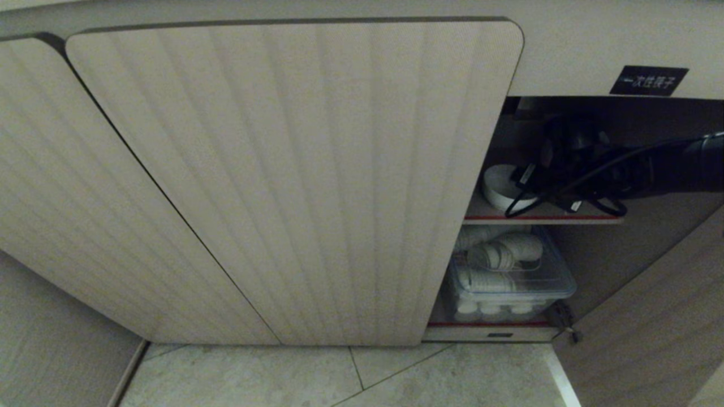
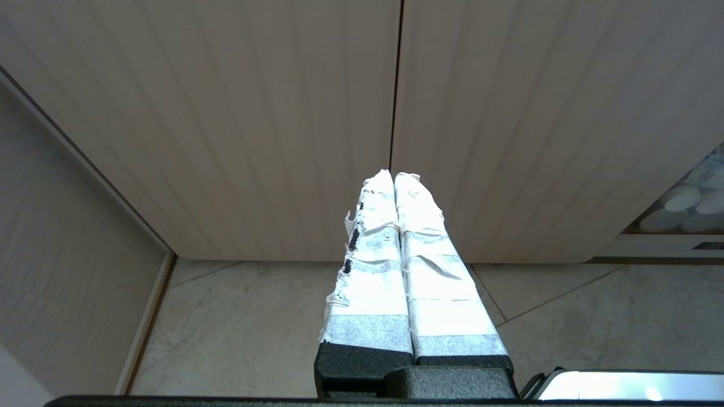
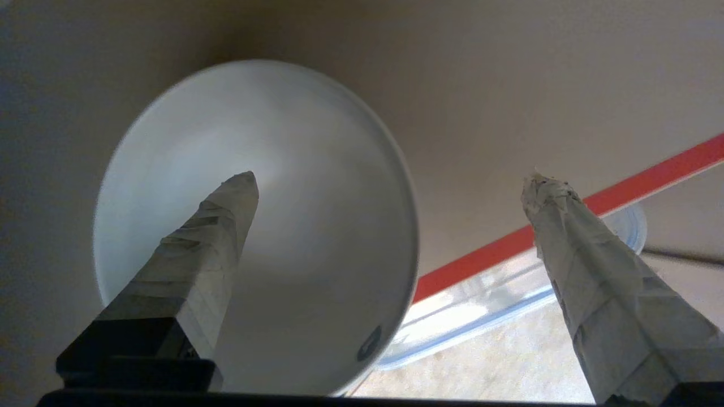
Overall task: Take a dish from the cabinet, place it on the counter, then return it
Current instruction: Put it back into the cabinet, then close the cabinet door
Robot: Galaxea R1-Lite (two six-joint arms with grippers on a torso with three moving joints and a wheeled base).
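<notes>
Beige ribbed wood-grain, that's the face of the cabinet [image 1: 294, 181], its doors rounded at the corners and dark along the edge. The right-hand bay stands open, and a small black label [image 1: 648, 80] with white characters sits on the plain band above that opening.

Inside the cabinet, a smooth shelf [image 1: 543, 215] with a thin red front edge carries the dish [image 1: 500, 189], a plain white round piece, matte, with a shallow curved wall. Below that shelf there's a clear plastic box [image 1: 512, 282] with a blue rim, packed with white cups and bowls lying on their sides and stacked. Pale stone-look floor tiles [image 1: 254, 376] run in front of the cabinet.

Now the right hand [image 3: 390, 178]: its black arm reaches in from the right, level with the shelf, right beside the dish. The wrist view shows its two tape-wrapped fingers [image 3: 198, 249] spread wide apart, one in front of the dish's pale surface, the other out past the rim on the side of the red shelf edge. Whether a finger touches the dish, I can't tell, and nothing is clamped between them.

The left hand [image 2: 393, 175] hangs outside the cabinet, in front of the seam between the two closed doors, its white-taped fingers pressed flat together with nothing between.
</notes>
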